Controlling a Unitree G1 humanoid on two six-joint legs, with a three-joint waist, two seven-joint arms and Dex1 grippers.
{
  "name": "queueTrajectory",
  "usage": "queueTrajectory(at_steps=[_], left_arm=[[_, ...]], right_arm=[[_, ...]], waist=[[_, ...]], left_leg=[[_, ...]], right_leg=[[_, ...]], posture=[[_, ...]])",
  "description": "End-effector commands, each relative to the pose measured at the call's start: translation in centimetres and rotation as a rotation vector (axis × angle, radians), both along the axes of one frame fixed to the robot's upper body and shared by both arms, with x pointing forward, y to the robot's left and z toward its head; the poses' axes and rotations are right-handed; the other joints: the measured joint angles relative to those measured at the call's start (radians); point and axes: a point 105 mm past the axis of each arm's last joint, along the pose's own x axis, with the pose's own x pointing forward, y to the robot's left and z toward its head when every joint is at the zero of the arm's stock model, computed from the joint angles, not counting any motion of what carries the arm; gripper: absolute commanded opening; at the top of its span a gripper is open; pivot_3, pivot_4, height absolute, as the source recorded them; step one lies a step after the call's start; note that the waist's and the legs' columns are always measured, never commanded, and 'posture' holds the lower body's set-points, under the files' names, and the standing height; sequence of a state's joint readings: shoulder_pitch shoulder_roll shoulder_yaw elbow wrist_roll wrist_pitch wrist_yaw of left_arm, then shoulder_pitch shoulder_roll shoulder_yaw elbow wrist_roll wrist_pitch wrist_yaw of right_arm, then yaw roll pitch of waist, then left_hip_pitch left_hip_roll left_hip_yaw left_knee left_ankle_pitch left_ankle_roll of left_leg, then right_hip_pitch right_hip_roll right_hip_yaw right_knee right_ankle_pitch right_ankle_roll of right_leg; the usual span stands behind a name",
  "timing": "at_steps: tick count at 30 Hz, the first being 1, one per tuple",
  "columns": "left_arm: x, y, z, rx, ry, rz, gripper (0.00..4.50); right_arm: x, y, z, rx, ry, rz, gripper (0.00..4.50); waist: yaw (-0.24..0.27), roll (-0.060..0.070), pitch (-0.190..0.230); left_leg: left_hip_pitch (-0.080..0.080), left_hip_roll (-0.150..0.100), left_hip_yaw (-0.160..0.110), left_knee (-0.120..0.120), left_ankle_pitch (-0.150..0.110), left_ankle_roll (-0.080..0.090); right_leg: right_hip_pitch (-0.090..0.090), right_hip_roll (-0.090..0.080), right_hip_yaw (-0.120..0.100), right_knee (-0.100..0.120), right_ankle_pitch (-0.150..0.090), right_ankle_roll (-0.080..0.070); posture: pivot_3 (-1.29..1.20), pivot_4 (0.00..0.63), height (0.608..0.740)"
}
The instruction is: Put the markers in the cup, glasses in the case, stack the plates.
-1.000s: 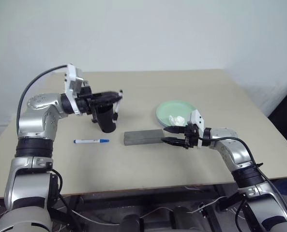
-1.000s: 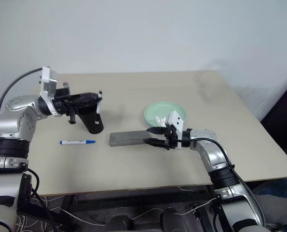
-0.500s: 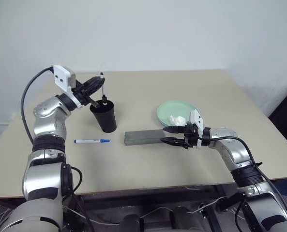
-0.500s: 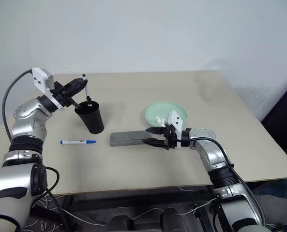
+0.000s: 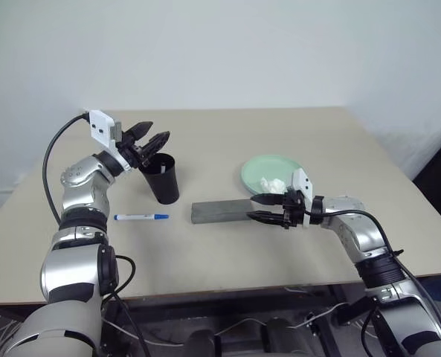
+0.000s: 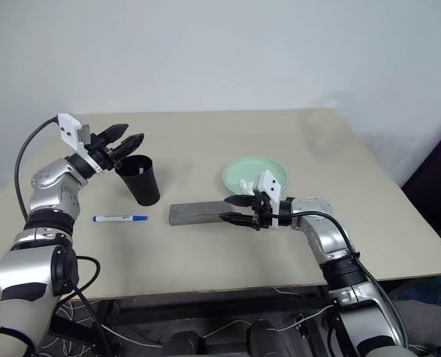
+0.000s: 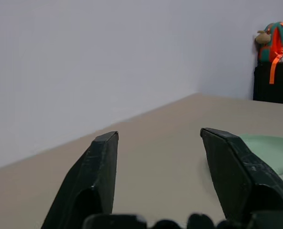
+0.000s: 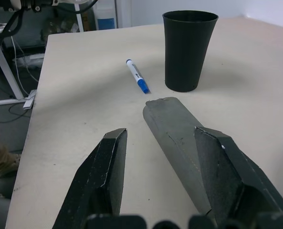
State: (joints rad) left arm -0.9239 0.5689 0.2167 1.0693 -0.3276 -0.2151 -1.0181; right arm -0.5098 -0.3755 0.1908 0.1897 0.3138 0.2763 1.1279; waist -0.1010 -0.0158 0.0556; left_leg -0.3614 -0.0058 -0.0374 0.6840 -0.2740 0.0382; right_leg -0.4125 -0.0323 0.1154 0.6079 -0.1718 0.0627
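Marker (image 5: pixel 141 217) left of case (image 5: pixel 220 211) judged light, stiff, slippery, best pinched mid-barrel; left gripper (image 5: pixel 152 139) above cup (image 5: pixel 161 178) and right gripper (image 5: pixel 265 209) both spread, empty.

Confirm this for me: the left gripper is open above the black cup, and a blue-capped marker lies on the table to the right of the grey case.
One detail is wrong. The marker lies to the left of the grey case, in front of the black cup, as the left eye view shows. The rest holds: the left gripper is open above the cup.
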Motion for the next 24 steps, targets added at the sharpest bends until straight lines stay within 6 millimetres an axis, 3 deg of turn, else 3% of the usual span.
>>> queueTrajectory(at_steps=[1,5,10,18,24], left_arm=[[-0.2,0.2,3.2,0.030,-0.080,-0.040,2.88],[-1.2,0.6,4.6,0.101,-0.046,-0.135,2.88],[-3.3,1.7,5.9,0.326,0.106,-0.292,2.88],[-6.1,5.6,1.2,0.920,0.479,-0.360,2.88],[-6.4,5.9,-1.7,1.083,0.595,-0.425,2.88]], right_arm=[[0.3,0.1,1.5,0.020,-0.060,0.003,2.42],[0.4,0.2,1.6,0.020,-0.062,0.006,2.42],[0.4,0.2,1.5,0.017,-0.062,0.010,2.42],[0.5,0.4,1.4,0.014,-0.061,0.014,2.42],[0.6,0.4,1.5,0.014,-0.065,0.012,2.42]], waist=[[0.000,0.000,0.000],[-0.002,0.000,0.000],[-0.007,-0.001,0.000],[-0.006,-0.001,0.001],[-0.004,-0.001,0.001]], left_leg=[[0.000,0.000,0.000,0.000,0.000,0.000],[0.000,0.000,0.000,0.000,0.000,0.000],[0.000,0.000,0.000,-0.001,0.000,0.000],[0.001,0.001,0.000,0.000,0.000,0.000],[-0.001,0.001,0.000,0.000,0.000,0.000]], right_leg=[[0.000,0.000,0.000,0.000,0.000,0.000],[0.000,0.000,0.000,0.000,0.000,0.000],[0.000,0.000,0.000,0.000,0.000,0.000],[0.001,0.000,0.000,0.001,-0.001,-0.001],[0.000,0.000,0.000,0.000,-0.001,-0.001]], posture=[[0.00,0.000,0.737],[0.00,0.000,0.737],[0.00,0.000,0.737],[0.00,0.000,0.737],[0.00,0.000,0.737]])
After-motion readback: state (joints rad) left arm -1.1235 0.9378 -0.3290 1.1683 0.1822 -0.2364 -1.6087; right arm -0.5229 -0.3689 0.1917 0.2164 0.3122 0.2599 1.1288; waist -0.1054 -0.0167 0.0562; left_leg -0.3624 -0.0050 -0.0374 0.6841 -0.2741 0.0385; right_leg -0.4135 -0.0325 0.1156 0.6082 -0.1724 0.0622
